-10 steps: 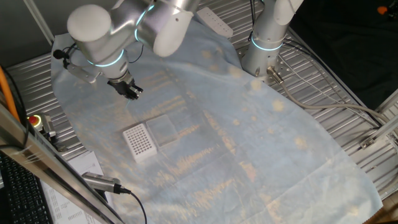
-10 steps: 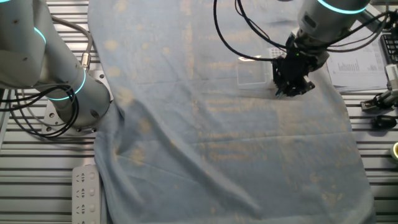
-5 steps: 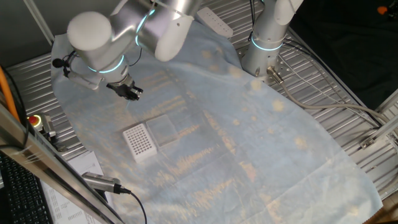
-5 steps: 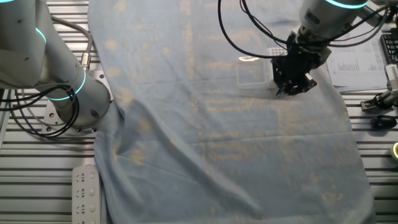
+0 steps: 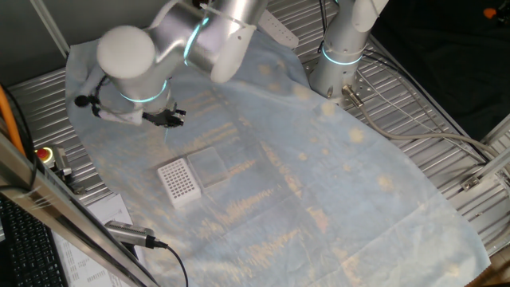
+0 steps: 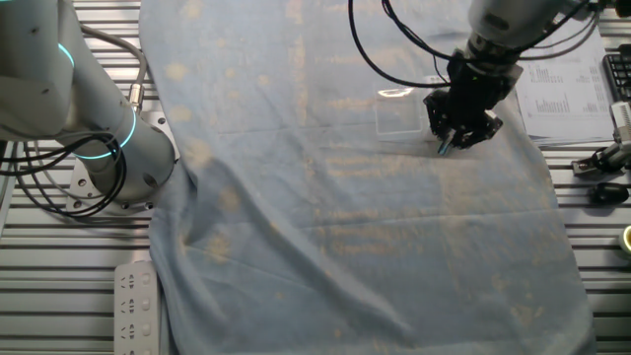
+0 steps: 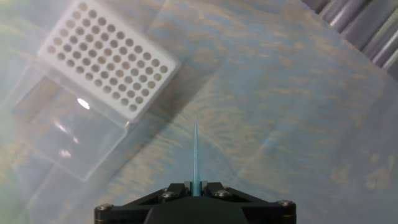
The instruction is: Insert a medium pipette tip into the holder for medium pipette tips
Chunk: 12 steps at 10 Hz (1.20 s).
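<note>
My gripper [image 7: 196, 185] is shut on the medium pipette tip [image 7: 196, 154], a thin pale blue sliver that points forward from between the jaws above the cloth. The holder for medium pipette tips [image 7: 109, 64], a white block with a grid of dark holes, lies ahead and to the left in the hand view. In one fixed view the gripper [image 5: 174, 117] hangs above and left of the holder [image 5: 177, 181]. In the other fixed view the gripper [image 6: 446, 145] shows a blue speck of the tip [image 6: 443, 149], and the hand hides most of the holder.
A clear plastic box [image 7: 59, 134] lies against the holder; it also shows in both fixed views [image 5: 209, 168] [image 6: 401, 118]. A pale blue cloth [image 5: 319, 183] covers the table. A second arm's base [image 5: 339, 60] stands at the back. Metal slats border the cloth.
The arm has swung and the hand has turned, so the fingers now point more steeply down. The gripper stays shut on the tip, at nearly the same spot above the cloth.
</note>
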Motion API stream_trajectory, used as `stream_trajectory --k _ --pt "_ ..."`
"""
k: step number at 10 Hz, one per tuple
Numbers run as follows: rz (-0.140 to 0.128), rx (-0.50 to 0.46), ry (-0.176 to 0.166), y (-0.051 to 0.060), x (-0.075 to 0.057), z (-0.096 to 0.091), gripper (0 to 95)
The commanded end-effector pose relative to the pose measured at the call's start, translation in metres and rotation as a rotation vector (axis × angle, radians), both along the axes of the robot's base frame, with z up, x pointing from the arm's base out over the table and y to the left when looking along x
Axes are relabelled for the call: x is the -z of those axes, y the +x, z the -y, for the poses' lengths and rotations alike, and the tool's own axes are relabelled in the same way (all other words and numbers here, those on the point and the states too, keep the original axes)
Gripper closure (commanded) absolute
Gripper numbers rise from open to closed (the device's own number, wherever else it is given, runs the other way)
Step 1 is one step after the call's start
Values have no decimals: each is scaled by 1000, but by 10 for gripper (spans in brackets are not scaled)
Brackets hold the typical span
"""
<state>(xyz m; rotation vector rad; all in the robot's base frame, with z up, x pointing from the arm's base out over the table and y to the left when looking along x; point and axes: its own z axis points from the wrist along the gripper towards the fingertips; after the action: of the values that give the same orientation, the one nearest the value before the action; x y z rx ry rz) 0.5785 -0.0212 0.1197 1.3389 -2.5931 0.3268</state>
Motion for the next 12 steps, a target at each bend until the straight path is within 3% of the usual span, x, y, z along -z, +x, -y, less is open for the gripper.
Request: stream_trajectory --k 1,4,7,8,11,12 --pt "-62 -218 -69 0 0 0 950" --pt "-94 -294 -83 0 -4 -10 950" --pt "-134 -387 -109 -1 -18 -28 950" --pt "-134 -393 -105 -3 -19 -36 950" --pt "-145 -451 -146 -19 -18 -55 950" --pt "-148 -472 -158 -19 -18 -55 950"
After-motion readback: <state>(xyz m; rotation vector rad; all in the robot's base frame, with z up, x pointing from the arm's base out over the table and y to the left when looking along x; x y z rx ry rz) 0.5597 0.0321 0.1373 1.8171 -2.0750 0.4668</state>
